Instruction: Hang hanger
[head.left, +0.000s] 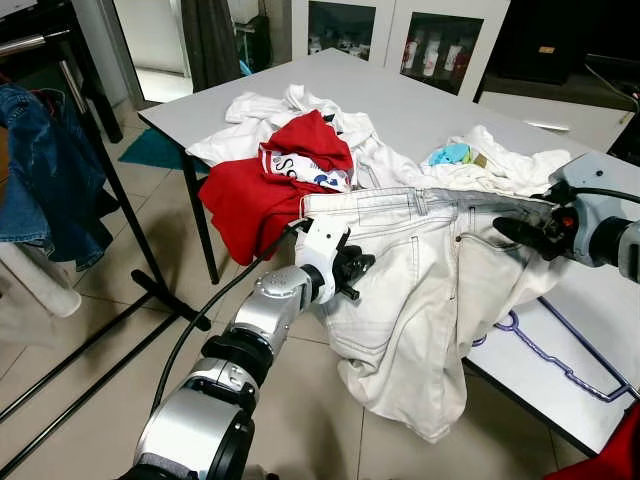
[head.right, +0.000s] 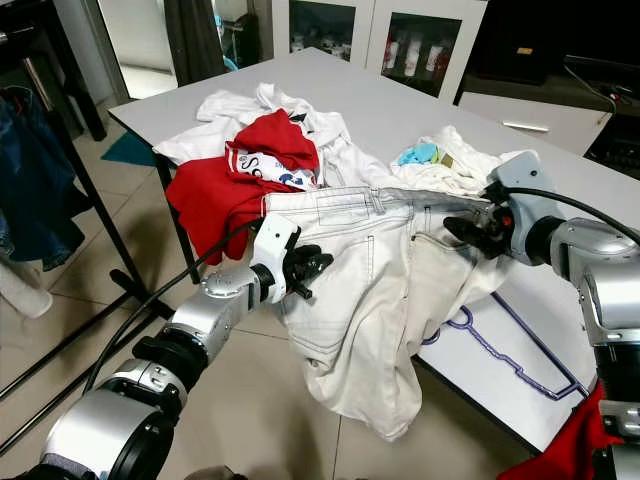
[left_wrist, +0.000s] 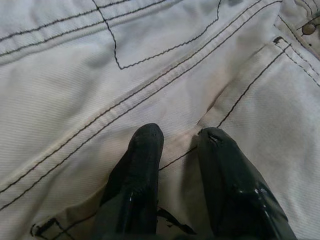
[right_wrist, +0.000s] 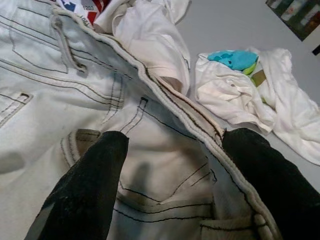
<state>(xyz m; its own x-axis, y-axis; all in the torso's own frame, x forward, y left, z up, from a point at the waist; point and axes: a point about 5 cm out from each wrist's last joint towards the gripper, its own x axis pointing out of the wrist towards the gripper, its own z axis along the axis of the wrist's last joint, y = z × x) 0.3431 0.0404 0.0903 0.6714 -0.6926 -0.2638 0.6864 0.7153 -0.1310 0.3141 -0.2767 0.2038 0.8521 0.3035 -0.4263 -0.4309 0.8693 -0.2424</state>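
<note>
Your left gripper (left_wrist: 175, 150) has its jaws slightly apart, pressed on white jeans (head.left: 420, 290) that drape off the tabletop (head.left: 440, 110). Your right gripper (right_wrist: 175, 170) straddles the waistband, jaws wide apart. The purple hanger (head.left: 560, 350) lies on the tabletop, partly under the jeans, near piled clothes (head.left: 300, 150).

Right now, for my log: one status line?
left gripper: on jeans | right gripper: around waistband | hanger: lying on table
</note>
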